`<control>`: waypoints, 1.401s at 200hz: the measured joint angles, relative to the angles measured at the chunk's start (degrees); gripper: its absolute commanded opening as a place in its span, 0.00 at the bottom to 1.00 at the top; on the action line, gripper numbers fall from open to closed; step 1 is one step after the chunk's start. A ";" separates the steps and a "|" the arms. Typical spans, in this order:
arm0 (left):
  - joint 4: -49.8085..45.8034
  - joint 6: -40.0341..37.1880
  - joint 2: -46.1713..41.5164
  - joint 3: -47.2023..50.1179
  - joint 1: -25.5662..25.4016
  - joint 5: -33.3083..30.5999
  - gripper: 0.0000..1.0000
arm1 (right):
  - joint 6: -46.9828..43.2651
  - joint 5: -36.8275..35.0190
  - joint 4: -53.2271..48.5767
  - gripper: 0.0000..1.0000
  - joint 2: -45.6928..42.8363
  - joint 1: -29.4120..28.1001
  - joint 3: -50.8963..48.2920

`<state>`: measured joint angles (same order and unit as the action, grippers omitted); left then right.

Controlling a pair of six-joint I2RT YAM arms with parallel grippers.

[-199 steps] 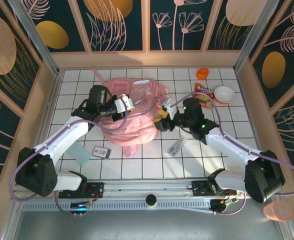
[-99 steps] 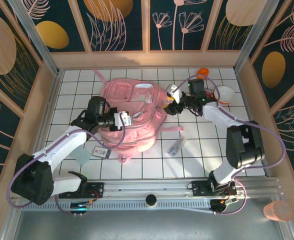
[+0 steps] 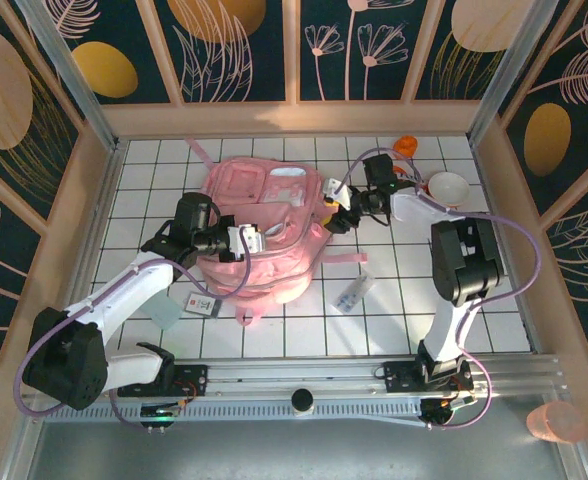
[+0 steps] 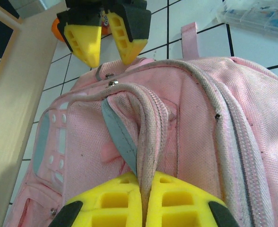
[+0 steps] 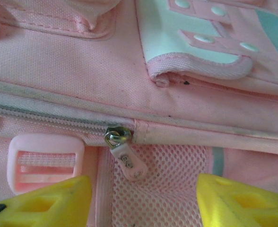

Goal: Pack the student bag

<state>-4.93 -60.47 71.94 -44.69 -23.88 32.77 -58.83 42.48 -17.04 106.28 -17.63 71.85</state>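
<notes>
Top external view: student bag point(image 3: 274, 270) lies flat on the white tiled table point(image 3: 304, 330), centre-left, front pockets facing up, pink straps trailing out at back-left and right. On the bag's middle sits the left gripper point(image 3: 246, 240); at its right edge, the right gripper point(image 3: 332, 208). White red-rimmed bowl point(image 3: 448, 188) and orange object point(image 3: 405, 146) at back right, apart from the bag. Card point(image 3: 203, 304) just off the bag's near-left corner, clear packet point(image 3: 353, 293) near its near-right side.

Left wrist view: left gripper point(image 4: 143, 198) yellow pads pressed together, pinching the bag's zipped front pocket edge, edge held up off the bag. Beyond the bag's far edge, right gripper point(image 4: 103, 40) has fingers spread with nothing between them. Clear case point(image 4: 259, 16) on tiles past the bag.

Right wrist view: right gripper point(image 5: 143, 208) spread wide, yellow fingertips point(image 5: 44, 203) at either side of the frame, over the bag's side. Zip pull point(image 5: 125, 156) sits between and just ahead of them at the end of a closed zip, above a mesh panel point(image 5: 167, 189). Pink buckle point(image 5: 45, 161) is beside the pull. Can't tell if the fingertips touch the fabric.
</notes>
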 measured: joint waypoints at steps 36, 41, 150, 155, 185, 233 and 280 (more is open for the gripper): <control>0.02 0.02 0.00 0.09 0.00 0.20 0.00 | -1.09 2.01 -4.00 0.54 4.07 -0.24 4.04; 0.02 0.00 0.00 0.09 0.00 0.22 0.00 | -1.20 2.29 -4.61 0.54 4.42 -0.26 4.46; 0.04 0.02 0.00 0.09 0.00 0.24 0.00 | -3.15 6.64 -18.45 0.20 9.18 -1.07 14.03; 0.04 0.02 0.00 0.09 0.00 0.24 0.00 | -3.15 6.75 -18.62 0.19 9.18 -1.07 14.05; 0.07 0.02 0.00 0.13 0.00 0.20 0.00 | -2.16 7.19 -19.56 0.20 9.20 -1.11 14.05; 0.44 0.07 0.00 0.13 0.00 0.20 0.00 | -0.26 7.80 -20.61 0.18 9.20 -1.11 14.16; 1.29 1.22 0.17 0.13 -0.02 -0.42 0.00 | 1.84 7.76 -20.41 0.00 9.18 -1.11 14.05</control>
<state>-3.64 -59.24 72.12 -44.56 -23.90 32.36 -56.99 50.24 -37.45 115.46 -18.74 85.91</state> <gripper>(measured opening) 0.044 0.057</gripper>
